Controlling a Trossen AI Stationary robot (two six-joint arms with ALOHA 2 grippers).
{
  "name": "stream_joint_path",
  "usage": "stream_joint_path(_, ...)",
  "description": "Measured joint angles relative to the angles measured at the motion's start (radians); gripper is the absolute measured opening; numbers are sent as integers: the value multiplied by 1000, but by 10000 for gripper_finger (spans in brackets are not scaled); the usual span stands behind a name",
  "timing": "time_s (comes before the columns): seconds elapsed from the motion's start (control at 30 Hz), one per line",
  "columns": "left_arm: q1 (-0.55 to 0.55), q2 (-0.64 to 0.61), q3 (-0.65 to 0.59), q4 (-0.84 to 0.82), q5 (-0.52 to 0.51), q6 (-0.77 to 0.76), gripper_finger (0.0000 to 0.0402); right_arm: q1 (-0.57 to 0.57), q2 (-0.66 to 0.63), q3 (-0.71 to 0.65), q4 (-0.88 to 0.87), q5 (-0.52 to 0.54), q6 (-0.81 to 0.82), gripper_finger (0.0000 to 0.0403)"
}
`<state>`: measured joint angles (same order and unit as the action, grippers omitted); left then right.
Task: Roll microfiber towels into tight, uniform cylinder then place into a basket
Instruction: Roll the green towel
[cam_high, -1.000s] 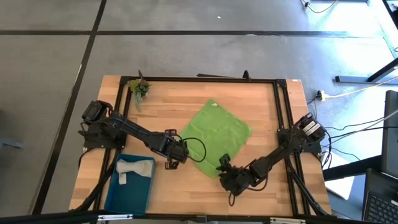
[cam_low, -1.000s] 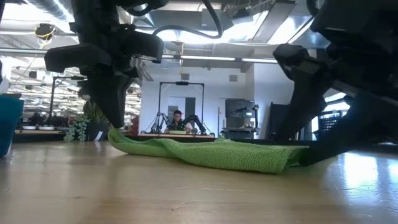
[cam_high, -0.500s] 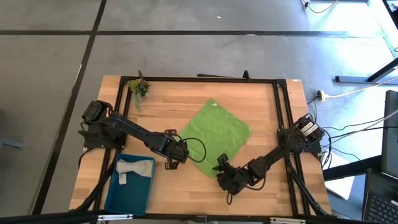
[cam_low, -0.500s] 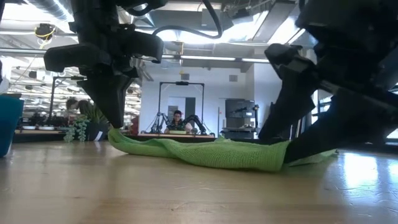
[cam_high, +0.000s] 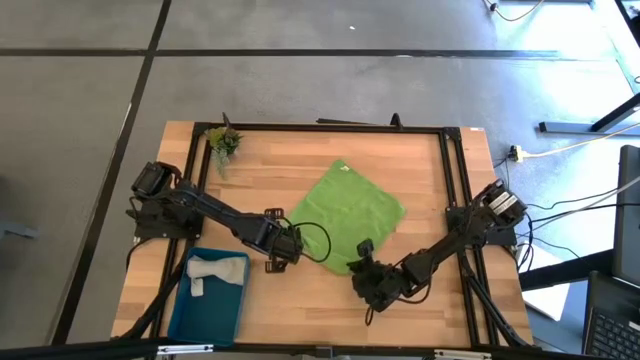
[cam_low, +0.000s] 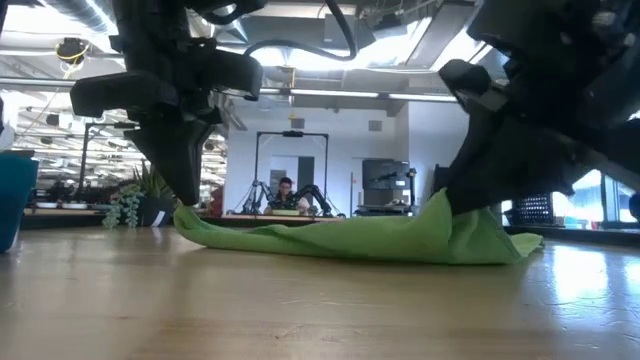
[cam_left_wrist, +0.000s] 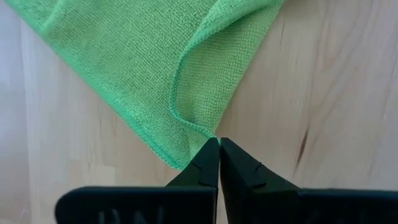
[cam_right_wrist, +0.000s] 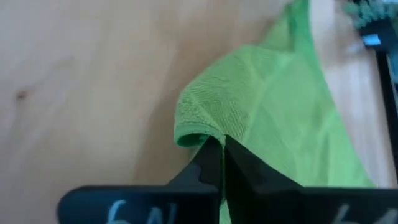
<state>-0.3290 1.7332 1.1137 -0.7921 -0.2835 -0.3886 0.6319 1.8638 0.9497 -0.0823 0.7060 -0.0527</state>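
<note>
A lime green microfiber towel (cam_high: 352, 210) lies spread as a diamond on the wooden table. My left gripper (cam_high: 297, 253) is shut on its left corner, seen close in the left wrist view (cam_left_wrist: 218, 144). My right gripper (cam_high: 357, 266) is shut on its near corner, where the cloth bunches (cam_right_wrist: 222, 142). The teal basket (cam_high: 185, 310) stands at the near left. A light beige towel (cam_high: 215, 270) lies in it. My left gripper pinches the green towel's left corner at its hemmed edge (cam_left_wrist: 200, 129) between its two fingertips. The fingers come steeply from above. That corner stays low at the table (cam_low: 195, 218), and the cloth beside it curls into a small fold. My right gripper pinches a folded-over bunch of cloth at the towel's near corner (cam_right_wrist: 198, 132) between its two fingers. It comes slanting down from the table's near right. The pinched corner stands up in a peak (cam_low: 440, 205), and the cloth beyond it lies on the table.
A small green plant sprig (cam_high: 222, 140) lies at the far left corner. Black rails (cam_high: 450, 180) frame the table's far and right sides. Bare wood lies between the basket and the green towel.
My right gripper has shut on the green towel's near corner and rolled a little. That corner lay flat and now stands bunched up in a peak off the table. The rest of the towel and my left gripper have stayed put.
</note>
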Motion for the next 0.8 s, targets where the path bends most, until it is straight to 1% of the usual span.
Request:
stream_joint_path(0.07,-9,0,0,0,-22,-4,0,2,-32,0,-58,7,60,6)
stream_joint_path(0.2,-34,0,0,1,-51,-72,0,21,-109,0,-146,4,201,8)
stream_joint_path(0.33,-83,0,1,8,-91,-129,0,48,-165,0,-218,-48,339,4)
stream_joint_path(0.4,-107,0,1,33,-99,-161,0,61,-182,0,-243,-79,420,5)
stream_joint_path(0.47,-130,0,13,74,-100,-174,0,75,-191,0,-269,-85,491,5)
stream_joint_path(0.53,-145,0,29,121,-108,-147,0,89,-192,0,-288,-69,541,5)
stream_joint_path(0.63,-151,0,49,174,-169,-85,0,101,-192,0,-333,-26,620,5)
stream_joint_path(0.8,-117,0,60,220,-230,-24,0,105,-192,0,-434,49,760,5)
